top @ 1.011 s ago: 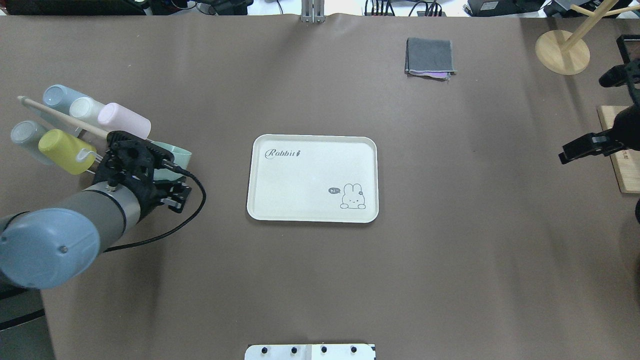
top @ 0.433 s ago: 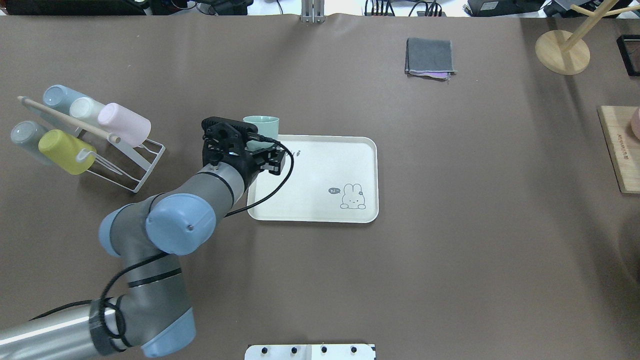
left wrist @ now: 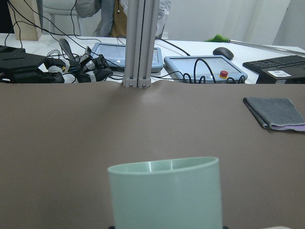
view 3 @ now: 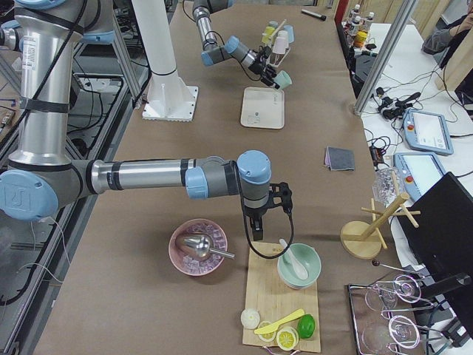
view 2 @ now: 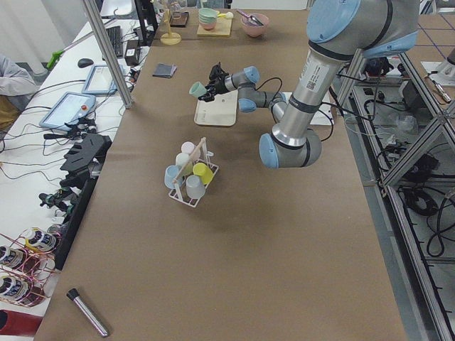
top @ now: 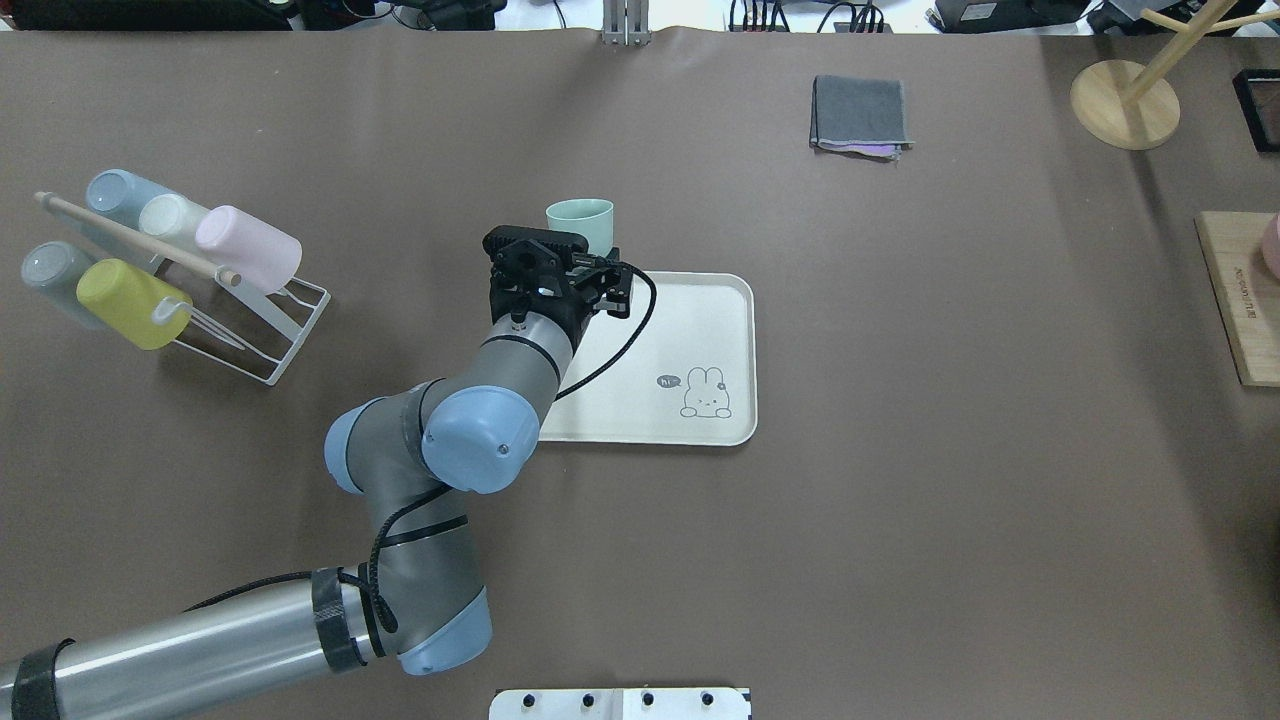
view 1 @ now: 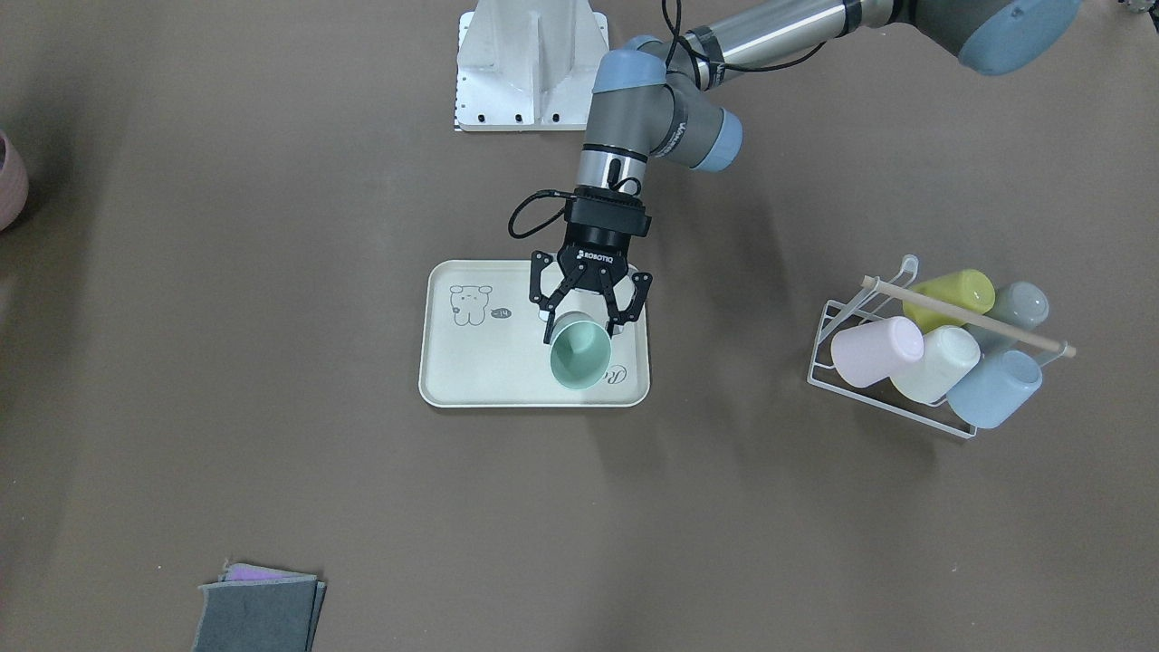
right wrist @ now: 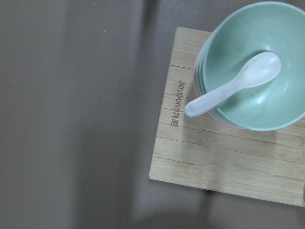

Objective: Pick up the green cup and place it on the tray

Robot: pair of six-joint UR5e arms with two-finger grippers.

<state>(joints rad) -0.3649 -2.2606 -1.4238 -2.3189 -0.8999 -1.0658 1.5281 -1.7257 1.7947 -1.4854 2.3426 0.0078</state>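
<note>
Entries run left to right across the front-facing view.

1. Right gripper (view 3: pixel 255 235). Absent from the front view. It shows lower centre in the right-side view, above a board (view 3: pixel 275 310). Cannot tell whether the jaws are parted or closed. No part in this step.

2. Tray (view 1: pixel 480 371). Centre of frame, flat on the table, nothing resting on it.

3. Cup (view 1: pixel 579 355). Green, tipped well over with its mouth angled sideways, over the lower-right corner of the tray by the script. The side views show it aloft and not touching the tray.

4. Left gripper (view 1: pixel 585 328). Just above the cup in frame, its fingers clamped on the cup's wall.

5. Rack (view 1: pixel 883 398). Right of frame, holding five other cups, well apart from the tray.

Hazards, as judged:
- Letting go at this height could make the cup bounce or topple.
- The cup sits near the corner, so a straight descent may land its base on the raised rim and leave it tilted or off the tray.
- Lowering too far could press on the tray and shove it.
- A slack grip could let the cup slip early.
</note>
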